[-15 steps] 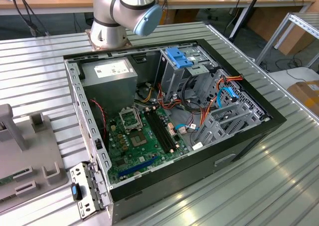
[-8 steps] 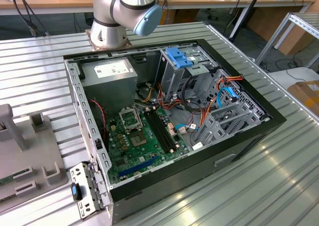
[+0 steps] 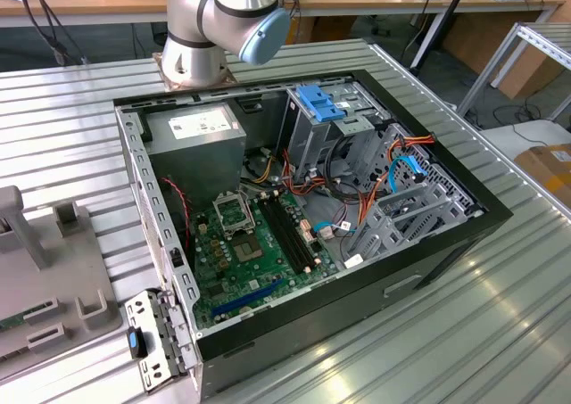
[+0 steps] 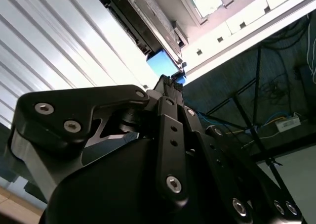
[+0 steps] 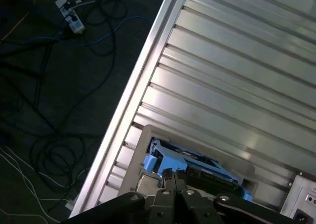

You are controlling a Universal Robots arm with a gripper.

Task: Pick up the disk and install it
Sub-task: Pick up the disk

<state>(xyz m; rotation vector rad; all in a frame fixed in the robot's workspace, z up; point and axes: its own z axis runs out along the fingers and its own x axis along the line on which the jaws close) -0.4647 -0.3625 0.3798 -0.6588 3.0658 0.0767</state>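
Note:
The disk [image 5: 197, 167], silver-grey with a bright blue carrier rail, lies in a pale grey holder [image 5: 148, 137] near the edge of the ribbed metal table [image 5: 237, 61]. My gripper [image 5: 173, 177] hangs over the disk's blue rail, shut, with nothing visibly between the fingertips. In the second wrist view the gripper [image 4: 172, 80] points at the disk [image 4: 140, 21], its tips in line with the blue rail's end; whether they touch it I cannot tell. The open computer case [image 3: 134, 181] lies on the table in the exterior view, with the tall grey drive cage [image 3: 312, 145] at its back.
A blue bracket [image 3: 317, 101] tops the drive cage. A grey power-supply box [image 3: 196, 129] fills the case's back corner, and loose cables [image 3: 357, 190] cross the inside. A grey fixture [image 3: 53, 279] sits at the exterior view's left. Past the table edge, cables lie on the dark floor [image 5: 59, 85].

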